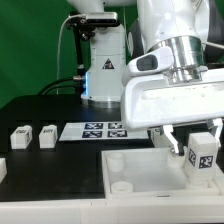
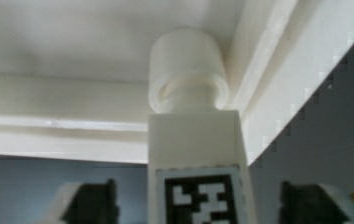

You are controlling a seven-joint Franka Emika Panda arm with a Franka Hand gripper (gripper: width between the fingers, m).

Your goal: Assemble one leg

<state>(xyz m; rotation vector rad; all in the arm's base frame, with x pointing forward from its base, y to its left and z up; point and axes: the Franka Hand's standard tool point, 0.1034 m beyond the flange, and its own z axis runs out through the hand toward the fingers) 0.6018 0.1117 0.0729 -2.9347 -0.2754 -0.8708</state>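
Note:
A leg (image 1: 201,155), a stubby white piece with a code tag facing out, stands upright at the far right of the large white tray-like part (image 1: 140,185). My gripper (image 1: 193,140) hangs over it with one finger on each side. In the wrist view the leg (image 2: 199,150) fills the middle, and its round peg end (image 2: 188,70) points into the tray's corner (image 2: 85,105). The dark fingertips (image 2: 96,198) stand apart from the leg with a gap on both sides. The gripper (image 2: 200,202) is open and holds nothing.
Two more legs (image 1: 20,136) (image 1: 47,135) stand on the black table at the exterior view's left. The marker board (image 1: 104,129) lies behind the tray. A white piece (image 1: 2,170) shows at the left edge. The robot's base (image 1: 100,75) stands at the back.

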